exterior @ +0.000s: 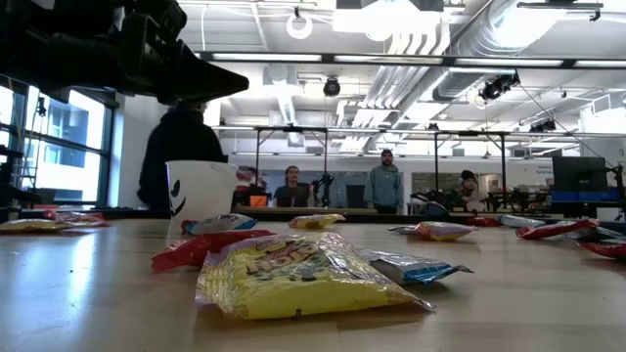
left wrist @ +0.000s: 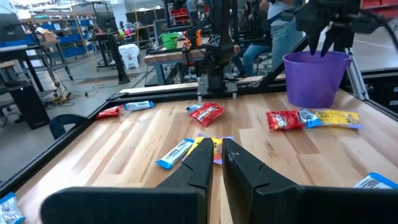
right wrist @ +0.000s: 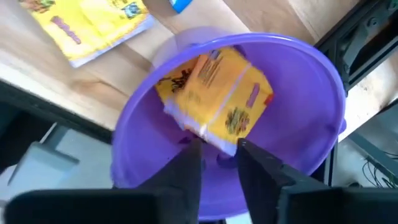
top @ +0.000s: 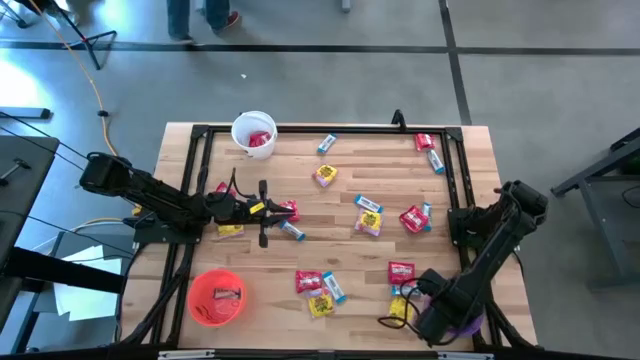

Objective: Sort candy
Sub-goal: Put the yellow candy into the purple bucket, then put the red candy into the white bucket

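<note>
Directly above the purple cup at the table's near right corner, the right hand hangs with its fingers parted a little and holding nothing; a yellow candy packet lies tilted inside the cup just beyond the fingertips. Left of that cup along the near edge stands the orange cup, and the left hand rests shut and empty over the table's left-middle. Other candies lie scattered across the table, and the white cup stands at the far edge.
</note>
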